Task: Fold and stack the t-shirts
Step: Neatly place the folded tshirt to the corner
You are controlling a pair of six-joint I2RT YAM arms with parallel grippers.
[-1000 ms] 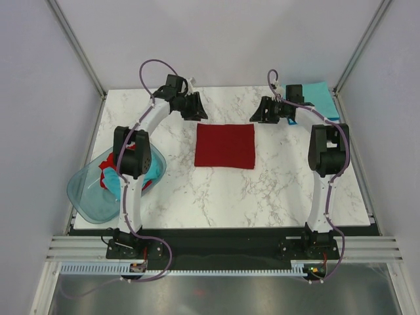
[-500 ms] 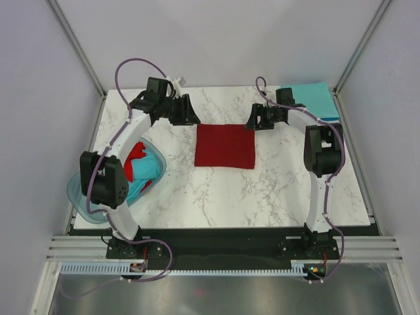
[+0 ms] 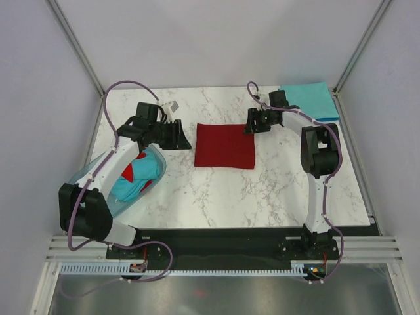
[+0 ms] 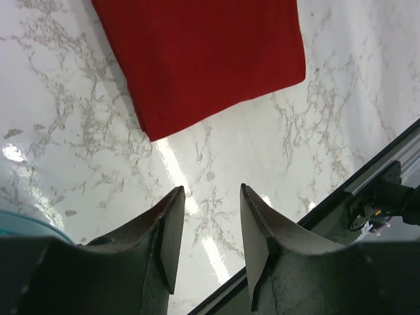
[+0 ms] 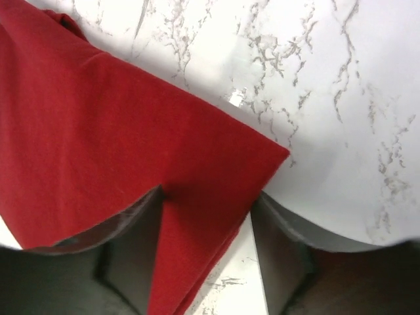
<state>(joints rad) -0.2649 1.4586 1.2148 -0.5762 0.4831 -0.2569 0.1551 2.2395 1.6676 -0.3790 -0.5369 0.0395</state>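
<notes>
So the left end effector point(image 3: 178, 136) is swinging back beside the folded red t-shirt point(image 3: 225, 146) on the desk point(image 3: 216, 190), spread and empty. The right end effector point(image 3: 252, 122) is moving in, spread over its far corner, so I'm guessing a pickup.

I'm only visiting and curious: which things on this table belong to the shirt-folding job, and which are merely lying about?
For the job: folded red shirt; folded teal shirt; loose red and teal shirts waiting in the tub.
Merely there: see-through tub; marble table.
</notes>
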